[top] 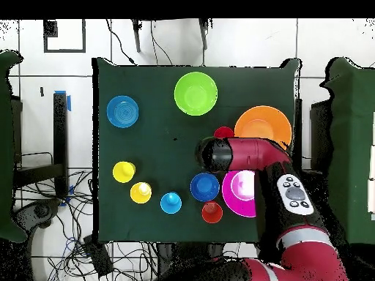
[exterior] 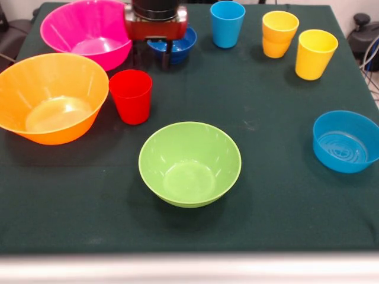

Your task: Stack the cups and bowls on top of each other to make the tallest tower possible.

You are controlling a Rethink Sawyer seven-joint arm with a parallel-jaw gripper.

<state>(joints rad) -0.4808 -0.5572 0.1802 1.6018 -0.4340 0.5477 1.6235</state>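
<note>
My gripper hangs open and empty at the table's far side, just in front of the dark blue bowl, between the pink bowl and the red cup. The yellow-orange bowl sits left, the green bowl in the middle and the light blue bowl right. The light blue cup and two yellow cups stand at the far right. In the overhead view a red-orange cup stands beside the dark blue bowl. All pieces stand apart; no tower shows.
A dark green cloth covers the table. In the overhead view my red arm reaches over the pink bowl and hides part of the red cup. Cables lie on the floor beside the table.
</note>
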